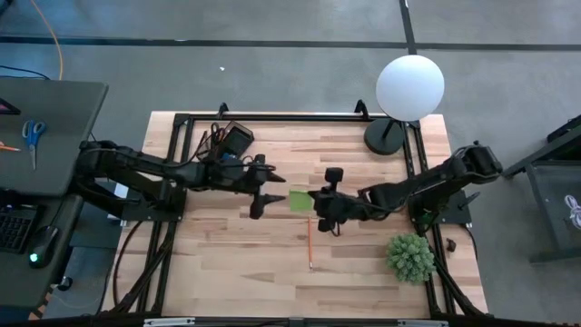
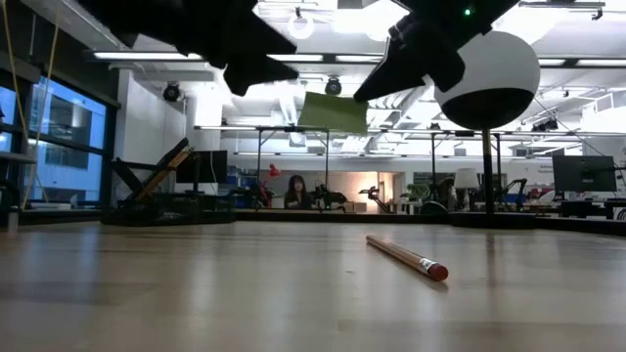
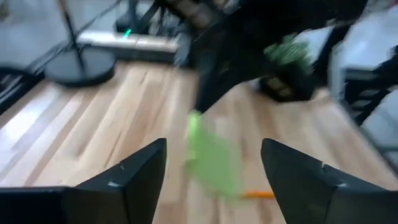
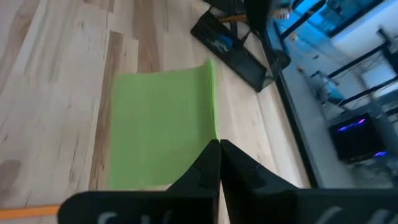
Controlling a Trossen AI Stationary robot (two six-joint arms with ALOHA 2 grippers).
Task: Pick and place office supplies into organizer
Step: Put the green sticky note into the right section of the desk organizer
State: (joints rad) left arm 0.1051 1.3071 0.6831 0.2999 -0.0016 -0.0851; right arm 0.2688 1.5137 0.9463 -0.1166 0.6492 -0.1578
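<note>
A lime-green sticky-note pad (image 1: 299, 201) hangs in the air over the middle of the table, with my right gripper (image 1: 315, 203) shut on it from the right. My left gripper (image 1: 265, 196) stands open just left of the pad; in the left wrist view the pad (image 3: 211, 157) shows ahead of its spread fingers, with nothing between them. An orange pencil (image 1: 310, 243) lies flat on the table below, toward the near edge. The black organizer (image 4: 231, 48) sits at the table's far left corner with items in it. My right gripper pinches the pad at one edge, near a corner (image 4: 208, 144), between its two shut fingers. The fingers come slanting down from the table's right side. The pad (image 2: 333, 111) is lifted well clear of the table and reaches out from the fingertips toward the left arm.
A lamp with a round black base (image 1: 385, 137) and white globe (image 1: 410, 86) stands at the far right. A small green bushy plant (image 1: 410, 257) sits at the near right. Cables lie beside the organizer (image 1: 234, 138) at the far left. Bare wood spans the near half.
</note>
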